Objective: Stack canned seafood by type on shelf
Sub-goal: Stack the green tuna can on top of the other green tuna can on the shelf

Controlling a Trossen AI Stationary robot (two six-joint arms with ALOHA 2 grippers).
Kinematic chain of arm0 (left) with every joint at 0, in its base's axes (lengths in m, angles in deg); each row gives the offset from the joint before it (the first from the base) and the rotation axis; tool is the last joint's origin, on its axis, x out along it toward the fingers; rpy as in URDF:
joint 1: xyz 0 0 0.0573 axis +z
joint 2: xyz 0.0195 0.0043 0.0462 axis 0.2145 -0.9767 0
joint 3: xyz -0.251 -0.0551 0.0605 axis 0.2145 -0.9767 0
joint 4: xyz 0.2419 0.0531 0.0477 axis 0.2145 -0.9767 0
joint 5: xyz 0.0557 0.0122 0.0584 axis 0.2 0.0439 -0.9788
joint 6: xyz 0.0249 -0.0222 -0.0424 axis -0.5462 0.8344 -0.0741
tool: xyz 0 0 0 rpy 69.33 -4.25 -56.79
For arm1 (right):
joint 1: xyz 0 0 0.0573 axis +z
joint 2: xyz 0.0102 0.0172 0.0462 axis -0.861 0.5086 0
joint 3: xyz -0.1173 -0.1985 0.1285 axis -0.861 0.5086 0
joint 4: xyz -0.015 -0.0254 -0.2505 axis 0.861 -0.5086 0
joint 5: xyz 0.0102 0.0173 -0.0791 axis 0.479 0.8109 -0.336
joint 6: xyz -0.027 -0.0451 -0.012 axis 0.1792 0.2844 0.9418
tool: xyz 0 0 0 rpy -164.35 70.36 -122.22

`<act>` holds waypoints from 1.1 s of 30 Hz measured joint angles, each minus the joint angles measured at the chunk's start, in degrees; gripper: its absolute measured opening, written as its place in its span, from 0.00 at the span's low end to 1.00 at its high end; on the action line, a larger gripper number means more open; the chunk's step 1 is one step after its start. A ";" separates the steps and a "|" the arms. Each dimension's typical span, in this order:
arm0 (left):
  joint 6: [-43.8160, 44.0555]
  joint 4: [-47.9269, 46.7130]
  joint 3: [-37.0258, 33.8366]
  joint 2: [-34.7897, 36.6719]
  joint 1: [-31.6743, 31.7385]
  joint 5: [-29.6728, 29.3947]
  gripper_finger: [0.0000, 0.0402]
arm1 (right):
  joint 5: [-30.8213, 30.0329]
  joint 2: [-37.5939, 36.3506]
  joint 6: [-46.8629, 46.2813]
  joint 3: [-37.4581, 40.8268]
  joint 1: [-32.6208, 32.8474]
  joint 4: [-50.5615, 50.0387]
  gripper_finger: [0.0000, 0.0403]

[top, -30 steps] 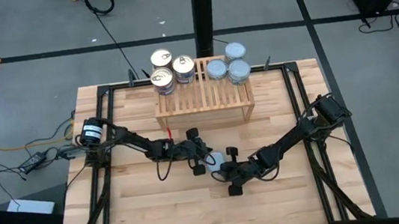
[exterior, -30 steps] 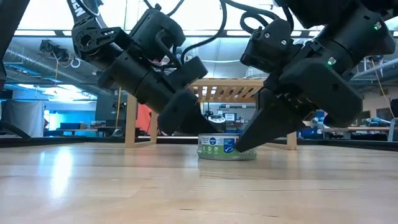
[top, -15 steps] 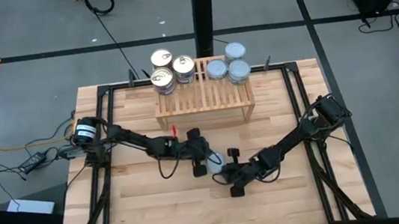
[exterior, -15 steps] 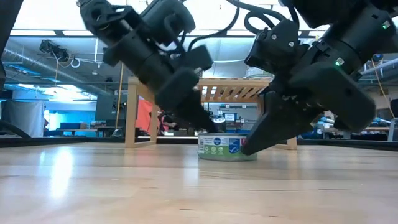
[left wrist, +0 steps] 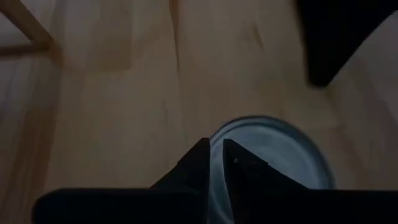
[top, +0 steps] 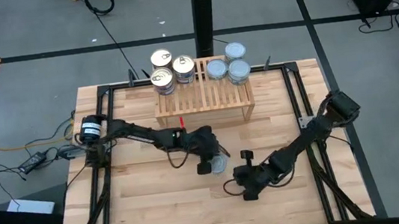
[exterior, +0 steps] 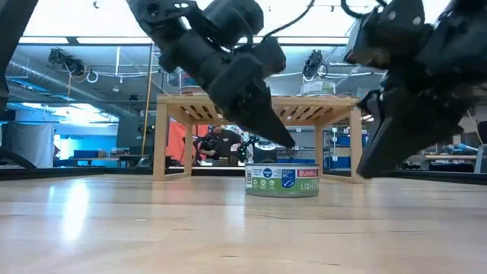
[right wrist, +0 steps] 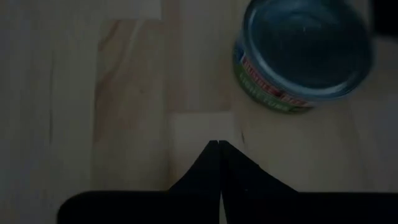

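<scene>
I have pulled my right gripper (top: 245, 174) back from the tin (exterior: 281, 181) toward the right side of the table (top: 151, 215), fingers pressed together, while my left gripper (top: 213, 161) has slid in over the tin, its fingers nearly touching above the lid and gripping nothing. The tin stands upright on the table between my two grippers, axis vertical, pale blue-silver lid up, label facing the near edge. Beyond it, the shelf (top: 203, 101) carries gold-lidded tins (top: 170, 67) at its far left and blue-lidded tins (top: 228, 65) at its far right.
</scene>
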 joint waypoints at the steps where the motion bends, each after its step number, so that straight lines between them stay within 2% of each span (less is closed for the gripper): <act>1: -1.01 -1.49 0.94 -0.54 0.45 0.54 0.13 | -0.76 -0.41 -0.04 0.00 0.35 -0.11 0.02; 6: -4.85 -7.36 5.78 -3.59 2.10 2.59 0.12 | -2.39 -1.11 -0.04 0.00 1.39 -0.13 0.02; 11: -7.29 -10.44 9.47 -5.73 2.89 8.16 0.12 | -2.57 -1.11 -0.10 0.00 1.40 -0.27 0.02; 23: -7.54 -14.61 12.72 -8.58 3.92 10.38 0.14 | -2.77 -1.11 -0.22 0.00 1.40 -0.24 0.02; 33: -9.16 -16.64 15.60 -8.91 4.01 8.85 0.16 | -2.79 -1.11 -0.23 0.00 1.40 -0.20 0.02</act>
